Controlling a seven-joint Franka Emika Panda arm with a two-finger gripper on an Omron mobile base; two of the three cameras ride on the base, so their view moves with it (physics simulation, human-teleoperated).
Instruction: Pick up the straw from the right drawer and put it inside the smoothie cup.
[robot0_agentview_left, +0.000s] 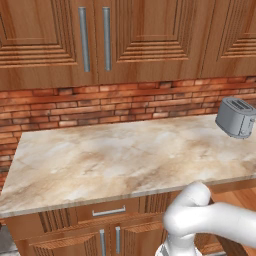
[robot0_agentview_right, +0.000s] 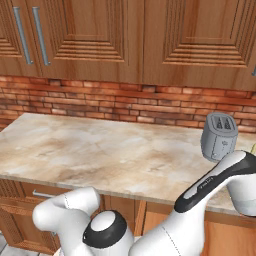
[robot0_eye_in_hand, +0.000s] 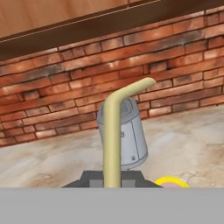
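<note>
Straw (robot0_eye_in_hand: 114, 135) stands upright at centre frame in my hand view, pale yellow with a bent top, rising from the gripper (robot0_eye_in_hand: 112, 181), whose jaws are closed on it; behind it I see a grey toaster (robot0_eye_in_hand: 127, 135), and a yellow-rimmed cup (robot0_eye_in_hand: 171, 182) at the lower right. Left base view: toaster (robot0_agentview_left: 236, 117) at right edge on the marble counter (robot0_agentview_left: 100, 160). Right base view: toaster (robot0_agentview_right: 219, 136) at right. I can read no writing.

My straw (robot0_eye_in_hand: 113, 140) looks smooth matt plastic; the toaster (robot0_agentview_left: 235, 117) brushed grey metal; the table (robot0_agentview_left: 115, 155) polished marble; cabinets (robot0_agentview_left: 130, 35) grooved wood.
</note>
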